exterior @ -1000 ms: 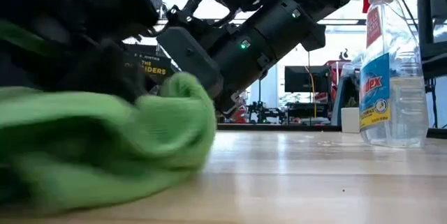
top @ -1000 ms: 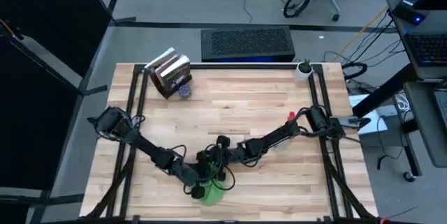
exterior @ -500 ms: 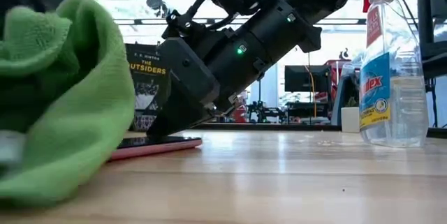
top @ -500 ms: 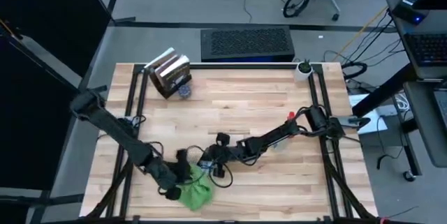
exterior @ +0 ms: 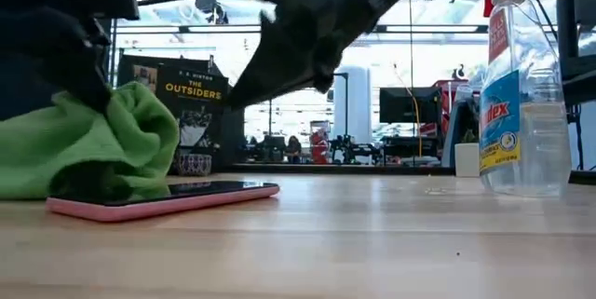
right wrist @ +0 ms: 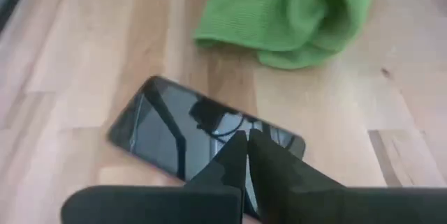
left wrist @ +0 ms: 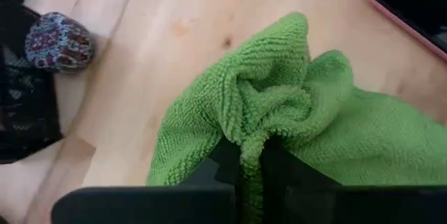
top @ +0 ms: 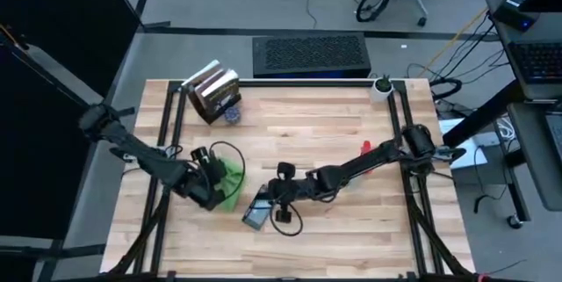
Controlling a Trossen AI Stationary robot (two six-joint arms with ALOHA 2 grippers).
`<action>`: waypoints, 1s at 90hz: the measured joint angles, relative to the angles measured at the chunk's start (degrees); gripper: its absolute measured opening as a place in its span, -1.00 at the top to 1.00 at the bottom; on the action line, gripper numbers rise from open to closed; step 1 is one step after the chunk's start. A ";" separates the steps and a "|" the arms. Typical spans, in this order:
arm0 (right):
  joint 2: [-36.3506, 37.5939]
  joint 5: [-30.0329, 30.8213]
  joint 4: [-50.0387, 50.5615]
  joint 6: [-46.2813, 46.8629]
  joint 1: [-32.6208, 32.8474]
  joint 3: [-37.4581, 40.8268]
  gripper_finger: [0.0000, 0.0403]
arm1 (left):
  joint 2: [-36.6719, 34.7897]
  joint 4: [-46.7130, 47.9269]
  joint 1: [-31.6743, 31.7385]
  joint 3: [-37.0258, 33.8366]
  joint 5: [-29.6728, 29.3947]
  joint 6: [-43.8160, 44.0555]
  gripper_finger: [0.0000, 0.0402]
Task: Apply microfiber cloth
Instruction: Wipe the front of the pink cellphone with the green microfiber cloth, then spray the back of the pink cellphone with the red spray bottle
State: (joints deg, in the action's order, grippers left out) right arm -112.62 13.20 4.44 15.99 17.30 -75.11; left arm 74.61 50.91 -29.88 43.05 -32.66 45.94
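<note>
- Left of the phone, the microfiber cloth lay bunched, bright green, nubbly.
- Left gripper pinched its fold.
- Right gripper hung clenched above the phone.

Fuzzy, looped green microfiber cloth with a matt, rough nap lies on a pale wooden table of smooth jointed planks. A phone has a glossy black glass face, reflecting shapes, and a pink edge. A spray bottle is clear shiny plastic with a printed label
</note>
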 joint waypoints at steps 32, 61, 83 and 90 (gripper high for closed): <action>0.42 0.33 6.14 2.30 2.88 0.00 0.98 | 0.10 -0.92 6.59 -2.56 6.72 -5.09 0.49; 0.44 2.37 7.17 -12.23 5.38 -0.03 0.40 | -3.19 -3.32 7.42 5.13 11.82 -12.34 -0.11; -1.50 9.10 4.06 -23.81 7.76 -0.09 -0.01 | -1.54 -23.92 6.97 2.58 15.90 -21.29 -0.16; -2.32 11.08 2.33 -25.06 7.73 -0.20 -0.04 | 0.33 -24.15 6.99 1.69 16.13 -21.22 -0.16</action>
State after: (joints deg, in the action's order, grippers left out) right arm -114.94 24.28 6.76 -9.06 25.04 -75.31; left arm 74.94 26.76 -22.90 44.74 -16.53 24.72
